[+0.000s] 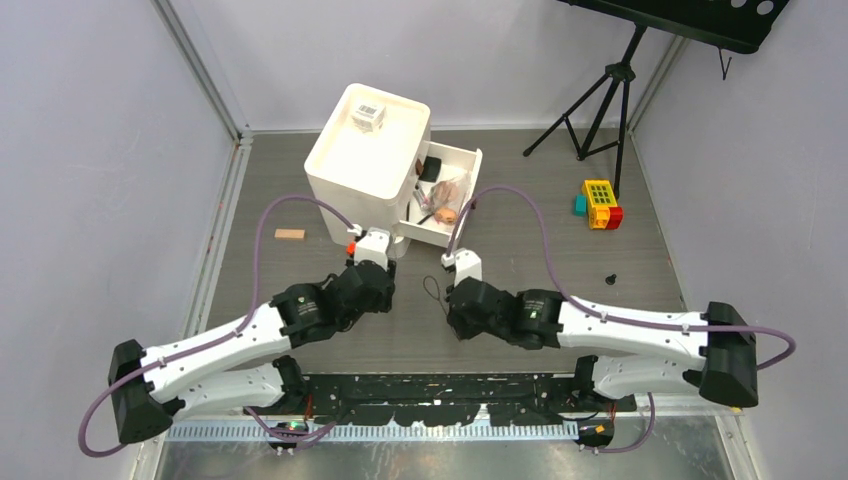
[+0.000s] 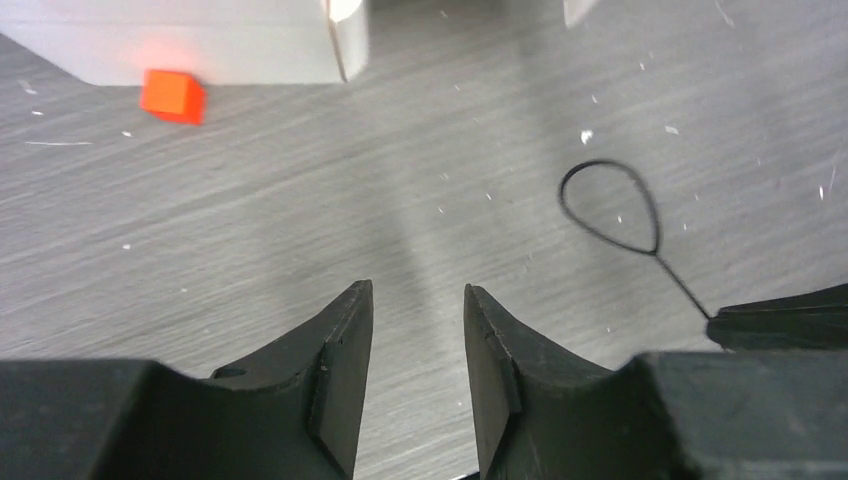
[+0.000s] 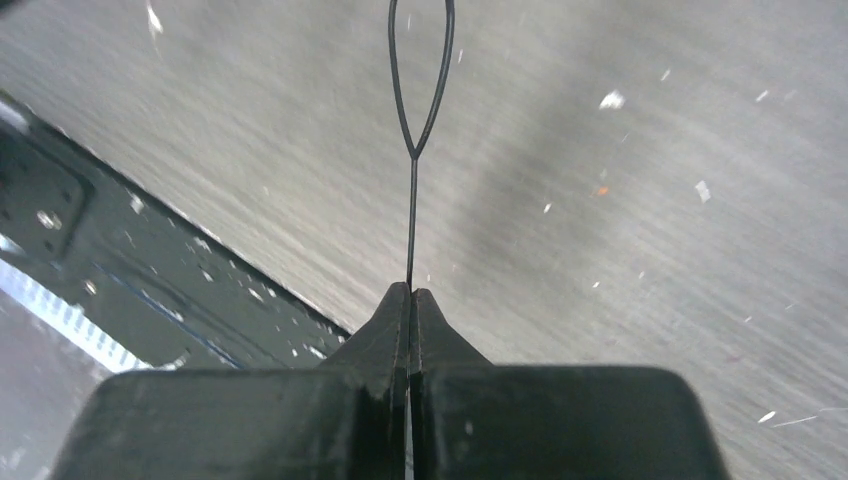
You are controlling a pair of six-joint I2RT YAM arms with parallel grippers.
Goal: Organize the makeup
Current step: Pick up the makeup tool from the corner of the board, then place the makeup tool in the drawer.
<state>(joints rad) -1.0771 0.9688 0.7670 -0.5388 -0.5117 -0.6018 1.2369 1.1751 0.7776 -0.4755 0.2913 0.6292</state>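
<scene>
My right gripper (image 3: 411, 288) is shut on the stem of a thin black wire loop (image 3: 420, 80) that lies low over the grey table; the top view shows the loop (image 1: 432, 290) between my two wrists. My left gripper (image 2: 418, 290) is open and empty, with the loop (image 2: 610, 205) to its right. The open drawer (image 1: 470, 160) of the white cabinet (image 1: 365, 165) holds peach sponges (image 1: 447, 197), a black compact (image 1: 430, 168) and thin pencils. A clear barcoded box (image 1: 368, 115) stands on the cabinet.
A small red cube (image 2: 173, 95) lies against the cabinet's front (image 1: 351, 248). A wooden block (image 1: 290, 234) lies left of the cabinet. Yellow, red and green toy blocks (image 1: 600, 203) and a black tripod (image 1: 600, 100) stand at the back right. A small black piece (image 1: 610, 278) lies at right.
</scene>
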